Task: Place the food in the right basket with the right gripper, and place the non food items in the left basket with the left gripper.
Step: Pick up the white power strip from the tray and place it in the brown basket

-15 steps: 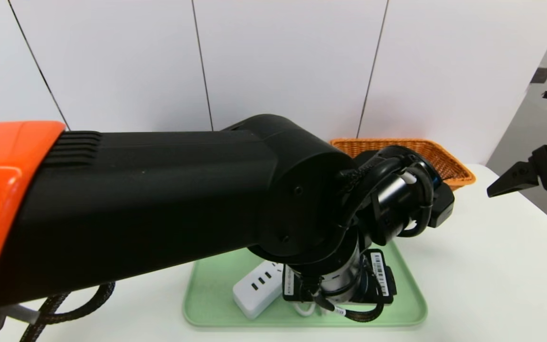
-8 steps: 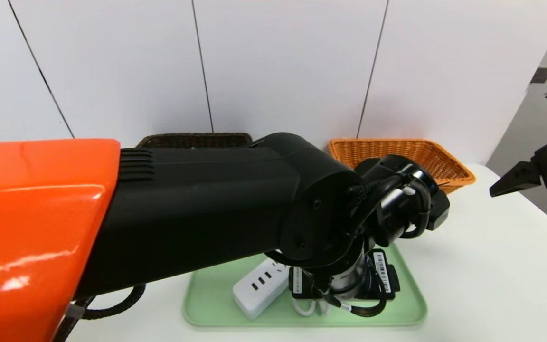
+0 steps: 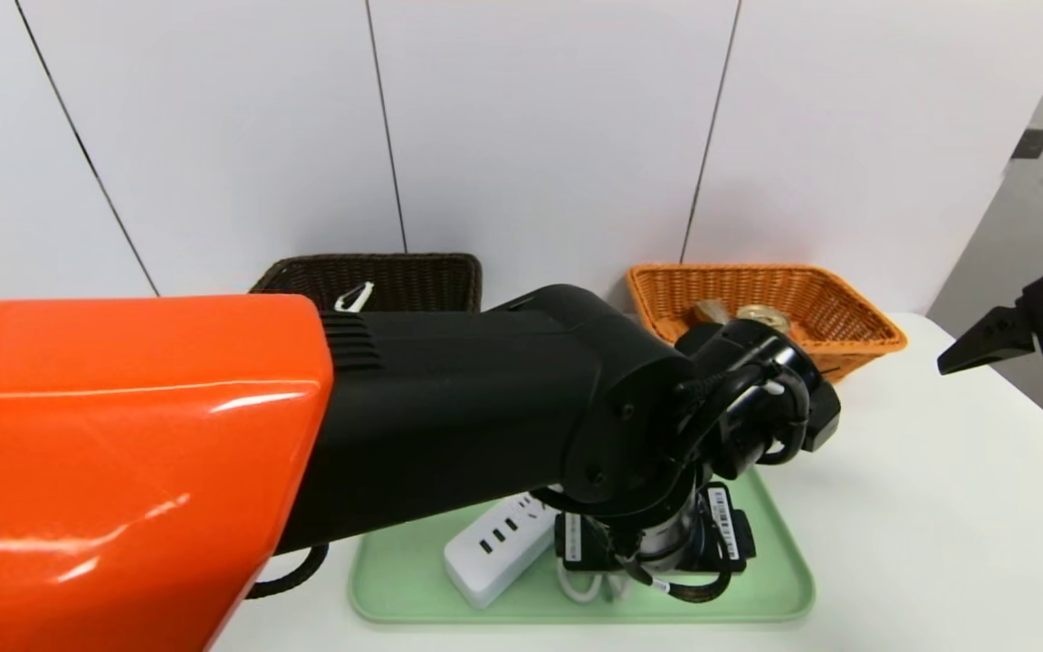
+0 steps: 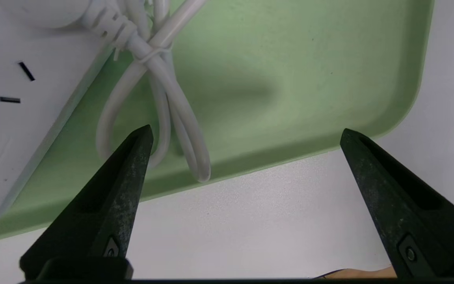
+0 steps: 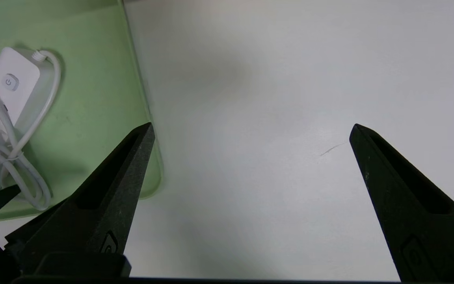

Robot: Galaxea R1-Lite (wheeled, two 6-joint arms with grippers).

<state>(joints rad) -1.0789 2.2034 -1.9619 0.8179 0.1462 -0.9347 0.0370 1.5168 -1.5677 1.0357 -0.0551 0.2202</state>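
My left gripper (image 4: 246, 130) hangs open just above the front corner of the green tray (image 4: 309, 71), with nothing between its fingers. A white power strip (image 4: 18, 94) lies on the tray, and its bundled cable (image 4: 172, 118) is next to one fingertip. In the head view the left forearm covers much of the scene and hides the gripper's fingers. The power strip (image 3: 490, 557) shows beside the wrist. The brown left basket (image 3: 395, 272) holds a small white item (image 3: 354, 296). The orange right basket (image 3: 847, 312) holds food (image 3: 761, 317). My right gripper (image 5: 252, 126) is open over bare table.
The white table (image 3: 920, 507) stretches to the right of the tray (image 3: 413, 543). Both baskets stand against the back wall. The right arm's finger (image 3: 974, 344) shows at the far right edge, off the tray's side (image 5: 93, 98).
My left arm has sunk lower over the tray, uncovering the brown basket and the food in the orange basket. The right gripper has barely moved.
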